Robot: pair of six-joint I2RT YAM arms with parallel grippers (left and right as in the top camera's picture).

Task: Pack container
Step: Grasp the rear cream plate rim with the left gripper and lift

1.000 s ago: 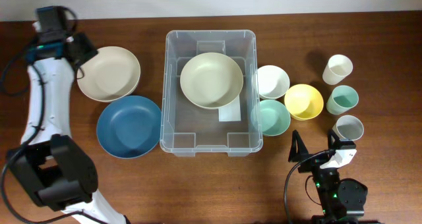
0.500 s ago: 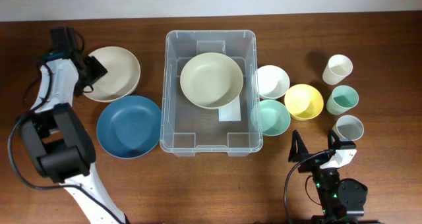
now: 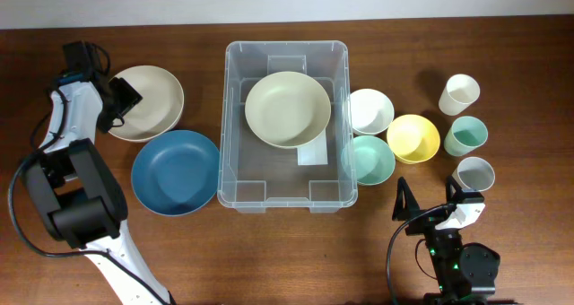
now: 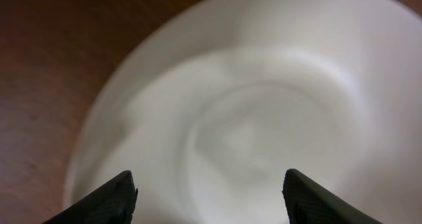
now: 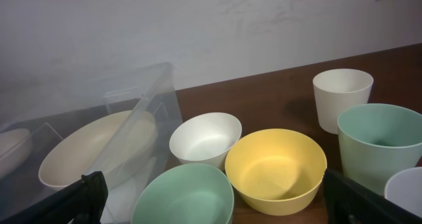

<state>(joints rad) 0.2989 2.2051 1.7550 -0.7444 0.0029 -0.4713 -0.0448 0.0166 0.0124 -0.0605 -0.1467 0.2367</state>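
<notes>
Cream plate [image 4: 250, 118] lies just beyond the left gripper [image 4: 211, 188]; its fingers are spread and grip nothing. Right gripper [image 3: 428, 204] spread wide, empty. Yellow bowl [image 5: 275, 168] and green bowl [image 5: 184, 194] just ahead of its fingers. Container [image 3: 231, 117] ahead-left of them, cream bowl [image 3: 287, 109] inside.

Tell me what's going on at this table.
Tableware is being packed into the clear container. Only one cream bowl sits inside it. The left gripper hangs open over the left edge of the cream plate beside the container, without clamping it. The blue plate, three small bowls and three cups wait outside. The right gripper is open at the front right, holding nothing.
</notes>
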